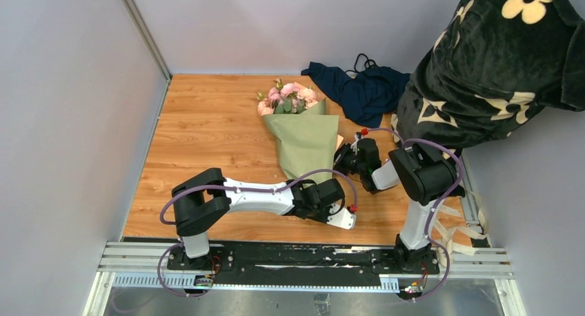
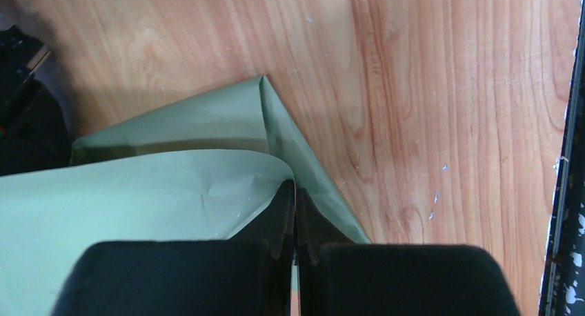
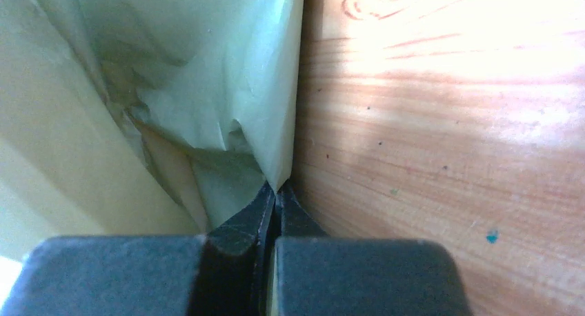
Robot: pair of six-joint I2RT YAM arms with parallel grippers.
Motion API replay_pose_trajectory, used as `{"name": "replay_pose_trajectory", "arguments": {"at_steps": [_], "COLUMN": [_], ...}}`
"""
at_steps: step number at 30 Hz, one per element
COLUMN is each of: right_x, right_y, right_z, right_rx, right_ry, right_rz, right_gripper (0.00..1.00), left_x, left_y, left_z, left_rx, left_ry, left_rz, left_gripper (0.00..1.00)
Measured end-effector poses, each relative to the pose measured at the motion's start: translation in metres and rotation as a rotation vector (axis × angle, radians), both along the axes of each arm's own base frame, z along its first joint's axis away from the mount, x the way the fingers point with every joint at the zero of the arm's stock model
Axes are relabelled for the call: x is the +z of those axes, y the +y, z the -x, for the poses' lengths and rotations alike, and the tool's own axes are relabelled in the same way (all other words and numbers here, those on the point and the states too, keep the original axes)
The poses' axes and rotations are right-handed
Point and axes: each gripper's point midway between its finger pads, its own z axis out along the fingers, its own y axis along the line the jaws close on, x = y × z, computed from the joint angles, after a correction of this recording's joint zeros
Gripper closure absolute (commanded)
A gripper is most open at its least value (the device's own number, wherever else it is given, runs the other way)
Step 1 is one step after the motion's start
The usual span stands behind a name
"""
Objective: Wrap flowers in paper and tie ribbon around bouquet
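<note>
1. Left gripper (image 2: 295,190): fingers pressed together with a sliver of green sheet caught between them. It pinches the pointed end of the cone, at 6 o'clock of the bundle.
2. Right gripper (image 3: 276,190): clenched on an edge of the same sheet, at the cone's 3 o'clock side. A tan underside shows among the folds beside it.
3. Bouquet (image 1: 301,126): lies flat near the middle of the table, wide end toward 12 o'clock and point toward 6 o'clock.
4. Paper (image 1: 310,154): sage green, folded round the stems into a cone. Wrapping is judged largely done. Nothing but the two pinches appears to hold the folds.
5. Flowers (image 1: 290,95): pale pink heads with green leaves, showing at the wide end. The stems are hidden inside the cone.
6. Ribbon: none is seen round the cone, so tying is judged not begun. Pale strips (image 1: 465,230) hang at 4 o'clock past the table edge; whether one is the ribbon cannot be told.
7. Walls (image 1: 69,123): plain grey panels closing the bay at 9, 12 and 3 o'clock.
8. Table (image 1: 207,123): orange-brown wood grain, finely speckled in the wrist views.
9. Garment (image 1: 497,61): at 2 o'clock, black with cream flower prints.
10. Rail (image 1: 276,269): metal, along 6 o'clock, carrying both arm bases.
11. Cloth (image 1: 362,92): dark navy, crumpled at 1 o'clock near the flower heads.
</note>
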Motion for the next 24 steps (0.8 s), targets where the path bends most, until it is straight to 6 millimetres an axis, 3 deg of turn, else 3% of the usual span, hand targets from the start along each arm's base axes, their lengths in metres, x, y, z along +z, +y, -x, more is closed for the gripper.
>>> {"name": "replay_pose_trajectory", "arguments": {"at_steps": [2, 7, 11, 16, 19, 21, 24], "right_x": [0.001, 0.011, 0.034, 0.095, 0.113, 0.119, 0.127], "right_y": [0.001, -0.005, -0.019, -0.06, -0.077, -0.077, -0.05], "right_z": [0.001, 0.003, 0.004, -0.009, -0.002, 0.009, 0.024], "right_rx": [-0.01, -0.006, 0.036, 0.035, 0.044, 0.089, 0.243], "right_ry": [-0.001, -0.022, -0.06, -0.182, -0.22, -0.253, -0.354], "right_rz": [0.015, 0.077, 0.195, 0.436, 0.54, 0.576, 0.55], "right_gripper": [0.98, 0.71, 0.63, 0.62, 0.71, 0.76, 0.82], "left_x": [-0.004, -0.011, -0.012, -0.012, -0.011, -0.011, -0.011], "left_y": [0.0, -0.002, -0.006, -0.008, -0.008, -0.008, -0.008], "left_z": [0.001, 0.001, -0.001, -0.002, -0.002, -0.002, -0.003], "left_rx": [-0.01, -0.024, -0.024, -0.024, -0.025, -0.026, -0.025], "left_ry": [0.002, 0.0, -0.001, -0.004, -0.004, -0.005, -0.007], "left_rz": [-0.011, -0.038, -0.045, -0.046, -0.048, -0.049, -0.05], "left_gripper": [1.0, 1.0, 0.99, 0.95, 0.94, 0.93, 0.89]}}
